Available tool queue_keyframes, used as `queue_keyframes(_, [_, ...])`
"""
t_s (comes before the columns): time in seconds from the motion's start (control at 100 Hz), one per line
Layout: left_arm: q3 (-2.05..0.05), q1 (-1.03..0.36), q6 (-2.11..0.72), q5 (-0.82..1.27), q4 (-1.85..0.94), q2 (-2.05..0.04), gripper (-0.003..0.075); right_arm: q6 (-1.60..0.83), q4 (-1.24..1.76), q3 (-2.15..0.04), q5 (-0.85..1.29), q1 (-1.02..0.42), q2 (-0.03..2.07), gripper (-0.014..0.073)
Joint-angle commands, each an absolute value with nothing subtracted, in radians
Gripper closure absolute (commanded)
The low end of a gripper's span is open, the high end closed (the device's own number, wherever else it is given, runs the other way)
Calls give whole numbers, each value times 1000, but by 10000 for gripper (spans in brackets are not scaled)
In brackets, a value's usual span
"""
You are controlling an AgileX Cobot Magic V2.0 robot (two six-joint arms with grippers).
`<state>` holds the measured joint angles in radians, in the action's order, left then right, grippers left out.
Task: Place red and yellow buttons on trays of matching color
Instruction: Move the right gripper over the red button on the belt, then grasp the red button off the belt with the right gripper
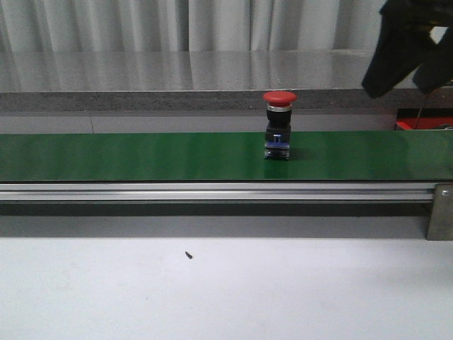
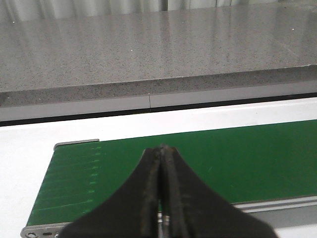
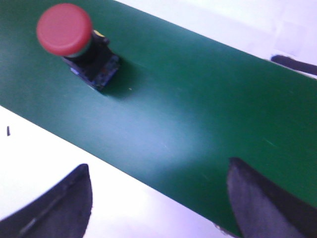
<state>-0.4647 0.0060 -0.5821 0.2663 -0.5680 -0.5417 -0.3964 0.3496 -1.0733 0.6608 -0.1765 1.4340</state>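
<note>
The red button stands upright on the green belt of a conveyor, right of the middle in the front view, its round red cap on top of a black body with a blue base. The belt runs across the white table, with a silver rail along its near edge. A small dark speck lies on the table in front of the rail.

The right pincer hangs above the belt with its two dark fingers spread wide and nothing between them; the red button sits off to one side of it, well apart. In the front view only a dark part of the right arm shows at the upper right corner.

The left pincer is pressed together, its fingers touching along their length, holding nothing, above the end of the green belt.
</note>
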Motion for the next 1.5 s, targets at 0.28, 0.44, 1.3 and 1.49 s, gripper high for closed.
queue_keyframes(0.28, [-493,-4,-583,205,-591,-545,740,-411,364,-1241,608,-236,1579,31])
queue_keyframes(0.44, [-493,-4,-583,205,-591,-545,740,-411,364,-1274,601,-236,1620,31])
queue_keyframes(1.3, [-493,-4,-583,205,-591,-545,740,-380,363,-1287,599,-213,1650,340])
queue_keyframes(1.49, [-493,-4,-583,205,-591,-545,740,-380,363,-1288,609,-124,1607,343])
